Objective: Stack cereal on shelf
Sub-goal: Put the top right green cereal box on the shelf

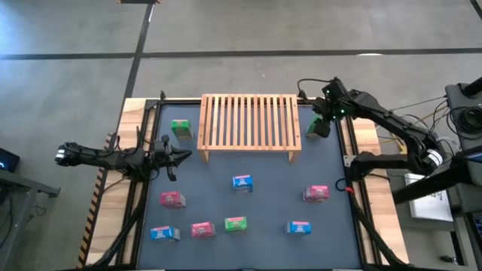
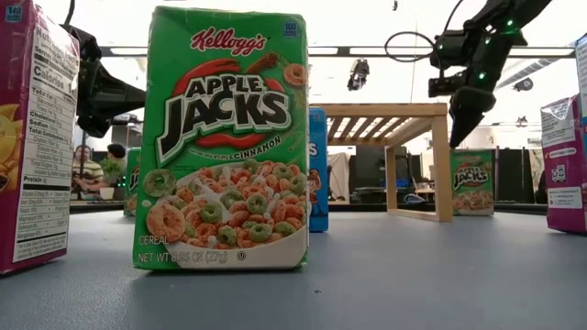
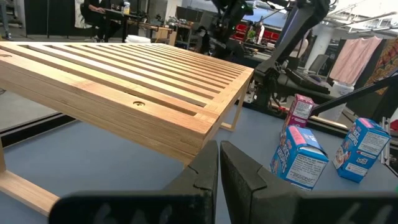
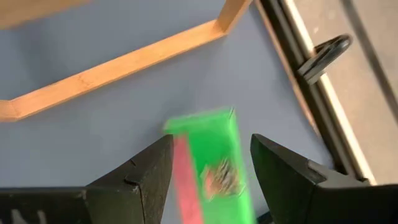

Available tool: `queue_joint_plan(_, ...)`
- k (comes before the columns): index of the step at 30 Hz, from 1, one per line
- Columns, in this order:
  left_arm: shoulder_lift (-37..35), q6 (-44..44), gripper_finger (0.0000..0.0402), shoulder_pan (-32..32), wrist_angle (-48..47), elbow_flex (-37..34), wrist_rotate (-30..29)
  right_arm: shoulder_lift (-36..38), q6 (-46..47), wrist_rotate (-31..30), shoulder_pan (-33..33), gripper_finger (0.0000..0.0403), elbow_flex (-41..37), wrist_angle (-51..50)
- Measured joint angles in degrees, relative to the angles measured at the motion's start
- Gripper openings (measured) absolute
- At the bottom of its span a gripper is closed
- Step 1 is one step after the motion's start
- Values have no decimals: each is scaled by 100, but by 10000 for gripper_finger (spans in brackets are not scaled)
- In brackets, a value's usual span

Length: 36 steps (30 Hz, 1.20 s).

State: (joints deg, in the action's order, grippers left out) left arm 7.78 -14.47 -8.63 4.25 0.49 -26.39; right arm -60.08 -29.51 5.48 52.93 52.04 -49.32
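Observation:
The shelf (image 1: 248, 120), a light wooden slatted rack on short legs, stands at the table's far middle. A green cereal box (image 4: 211, 158) stands upright on the table just off the shelf's right end, also seen in the low view (image 2: 472, 183). My right gripper (image 4: 211, 146) hangs open above it, fingers slanting down and clear of the box (image 2: 470, 110). Another green box (image 1: 181, 129) stands by the shelf's left end. My left gripper (image 1: 181, 156) waits shut at the table's left, pointing level toward the shelf (image 3: 124, 74).
Several more cereal boxes stand on the near half of the table: blue (image 1: 242, 182), pink (image 1: 172, 199), pink (image 1: 316, 193), blue (image 1: 164, 233), pink (image 1: 202, 229), green (image 1: 236, 223), blue (image 1: 299, 227). The black table frame (image 4: 311, 81) runs close beside the right gripper.

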Motion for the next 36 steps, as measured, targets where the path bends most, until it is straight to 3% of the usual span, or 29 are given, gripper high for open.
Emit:
queue_joint_plan(4,1,2,1,1,0,1,-1,252,-1,9,0,235,10,0)
queue_joint_plan(12,0,2,1,-1,0,1,-1,349,143,33,0,351,15,-11)
queue_joint_plan(15,-1,-1,1,-2,0,2,0,293,103,17,0,372,-7,-10)
queue_joint_plan(26,0,2,1,-2,0,2,0,-236,-160,-132,0,376,-173,9)
queue_joint_plan(29,-1,1,1,-1,0,2,-2,-425,-195,-420,0,373,-173,31)
queue_joint_plan(36,-1,2,1,-2,0,2,-2,-690,-233,-708,0,319,-173,-2)
